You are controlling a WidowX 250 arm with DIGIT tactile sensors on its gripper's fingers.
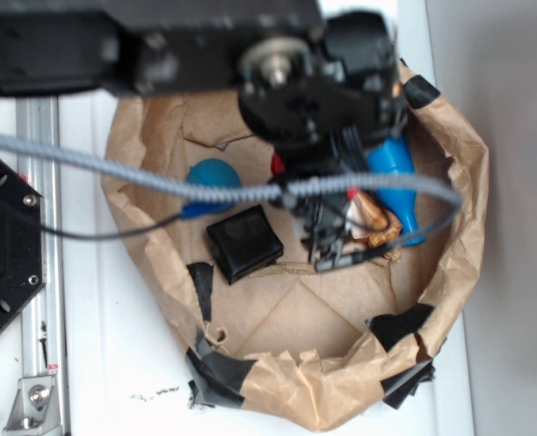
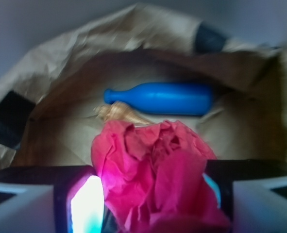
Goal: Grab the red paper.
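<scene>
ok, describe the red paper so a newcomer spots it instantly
Look inside the brown paper bag, under the gripper. The red paper is a crumpled wad between its fingers, in front of the blue bottle. It is the only creased, bright red thing there.

Overhead exterior view; close, blurry wrist view; blue bottle (image 1: pixel 397 182) (image 2: pixel 159 98) seemingly shared.
</scene>
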